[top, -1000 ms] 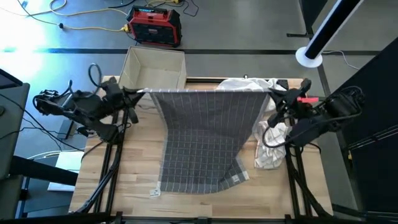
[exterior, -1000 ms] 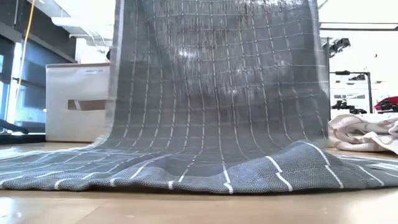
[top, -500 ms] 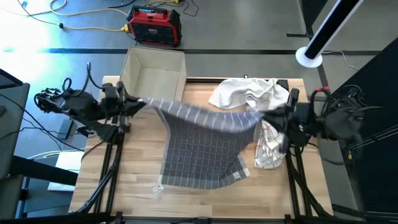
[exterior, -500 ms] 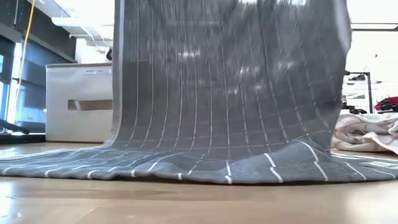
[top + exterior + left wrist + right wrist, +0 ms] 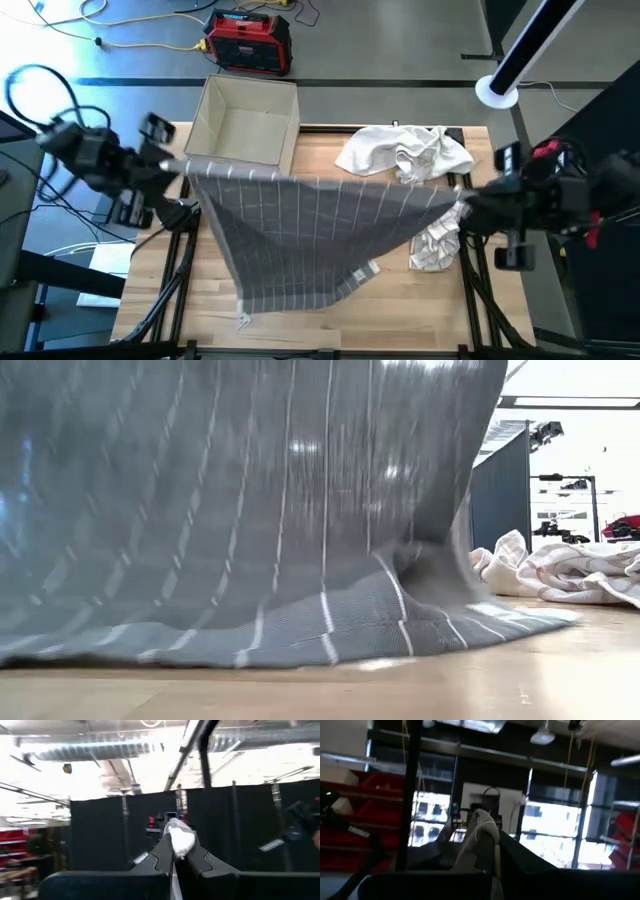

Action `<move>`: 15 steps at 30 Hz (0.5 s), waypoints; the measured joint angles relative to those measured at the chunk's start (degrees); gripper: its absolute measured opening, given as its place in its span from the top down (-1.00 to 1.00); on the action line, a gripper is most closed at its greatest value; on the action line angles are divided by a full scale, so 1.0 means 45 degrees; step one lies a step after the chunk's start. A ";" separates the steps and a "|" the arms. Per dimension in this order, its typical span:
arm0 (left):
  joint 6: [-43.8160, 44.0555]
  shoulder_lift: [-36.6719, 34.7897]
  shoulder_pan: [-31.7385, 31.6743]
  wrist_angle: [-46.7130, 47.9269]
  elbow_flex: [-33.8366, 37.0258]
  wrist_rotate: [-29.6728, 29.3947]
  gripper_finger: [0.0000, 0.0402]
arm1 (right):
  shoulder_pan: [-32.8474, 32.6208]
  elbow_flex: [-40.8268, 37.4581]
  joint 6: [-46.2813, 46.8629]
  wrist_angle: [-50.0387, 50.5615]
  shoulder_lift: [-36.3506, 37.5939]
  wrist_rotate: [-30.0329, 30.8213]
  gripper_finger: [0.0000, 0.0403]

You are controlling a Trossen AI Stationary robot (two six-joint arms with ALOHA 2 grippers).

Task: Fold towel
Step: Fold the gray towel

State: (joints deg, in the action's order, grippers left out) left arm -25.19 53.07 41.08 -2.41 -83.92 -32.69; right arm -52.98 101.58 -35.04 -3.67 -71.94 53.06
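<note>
Left gripper (image 5: 183, 167) pinching grey towel (image 5: 310, 225) corner | right gripper (image 5: 462, 207) likewise (towel stretched between)

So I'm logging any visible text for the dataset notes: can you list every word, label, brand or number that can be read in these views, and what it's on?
None can be read.
Red and black case on the floor beyond the table: light markings, too small to read.
Grey towel: a small tag at its lower edge, blurred, no legible text.
Cardboard box: no print visible from above.
Wrist views: nothing legible in the room behind.
</note>
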 joint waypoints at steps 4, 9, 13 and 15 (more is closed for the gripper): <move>-0.0092 0.0989 0.0038 0.1282 -0.1912 0.0271 1.00 | -0.0228 0.0000 -0.0618 -0.0416 -0.0006 -0.1936 1.00; -0.0486 0.2337 0.0564 0.1684 -0.3307 0.0734 1.00 | -0.0521 -0.0005 -0.0556 -0.0405 -0.0058 -0.4924 1.00; -0.1263 0.3409 0.1224 0.1671 -0.4413 0.0532 1.00 | -0.0669 -0.0005 -0.0551 -0.0618 -0.0101 -0.6468 1.00; -0.1791 0.3885 0.1731 0.1671 -0.4963 0.0330 1.00 | -0.0739 -0.0005 -0.0547 -0.0672 -0.0107 -0.7090 1.00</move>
State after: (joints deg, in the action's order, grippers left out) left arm -33.25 70.56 48.87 5.11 -106.25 -31.20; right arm -56.31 101.56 -37.50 -6.70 -72.42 21.15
